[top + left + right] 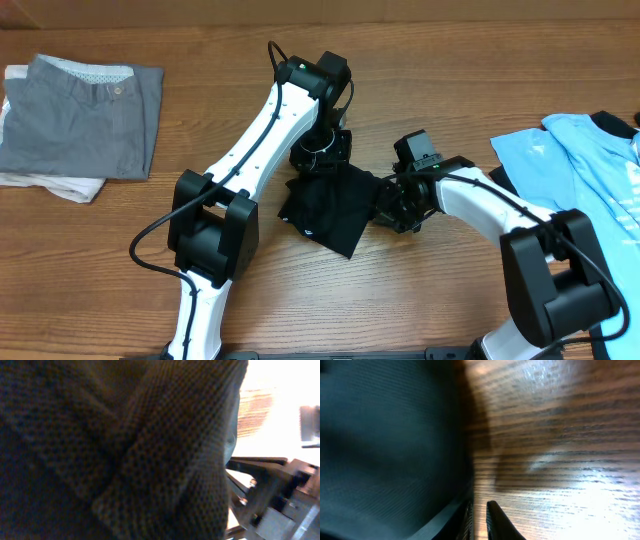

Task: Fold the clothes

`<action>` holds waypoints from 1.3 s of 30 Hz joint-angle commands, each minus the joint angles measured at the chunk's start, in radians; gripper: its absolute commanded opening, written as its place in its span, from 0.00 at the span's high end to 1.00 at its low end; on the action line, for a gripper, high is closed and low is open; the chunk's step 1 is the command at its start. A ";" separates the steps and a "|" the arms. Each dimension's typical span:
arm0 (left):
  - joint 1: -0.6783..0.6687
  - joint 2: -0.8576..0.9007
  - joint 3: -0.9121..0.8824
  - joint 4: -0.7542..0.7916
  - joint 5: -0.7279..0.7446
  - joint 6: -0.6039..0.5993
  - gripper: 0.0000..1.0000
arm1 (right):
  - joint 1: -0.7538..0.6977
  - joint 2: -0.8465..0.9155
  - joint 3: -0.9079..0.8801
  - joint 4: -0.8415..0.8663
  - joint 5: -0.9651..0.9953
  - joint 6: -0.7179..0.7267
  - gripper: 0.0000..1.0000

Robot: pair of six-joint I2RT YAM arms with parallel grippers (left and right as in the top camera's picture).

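Evidently the black shirt (330, 210) is soft, light and limp. It is judged to sag and slide unless it is taken at an edge or corner, with both layers pinched together. It lies bunched into a small square at the centre of the table (120, 280). The blue shirt (585, 165) is spread well apart at 3 o'clock.

The left gripper (322, 152) sits at the black shirt's 12 o'clock edge and is closed, seemingly on a gathered fold. The right gripper (388, 205) sits at the 3 o'clock edge.

Only the overhead view gives this layout. The left wrist view is filled by a knit fold, but its fingers are not shown. In the right wrist view the jaws are seen nearly together beside the cloth edge, over bare wood. Whether cloth is pinched between them cannot be told.
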 commanded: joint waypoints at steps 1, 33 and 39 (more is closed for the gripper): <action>-0.008 -0.028 0.020 0.003 0.039 0.006 0.96 | 0.005 0.015 -0.005 0.005 -0.025 0.017 0.86; -0.165 -0.028 0.020 0.010 0.092 0.144 0.60 | -0.124 0.016 0.006 0.042 -0.026 0.020 0.83; -0.165 -0.028 0.022 0.030 0.194 0.200 0.52 | -0.167 0.016 0.006 0.039 -0.033 -0.022 0.82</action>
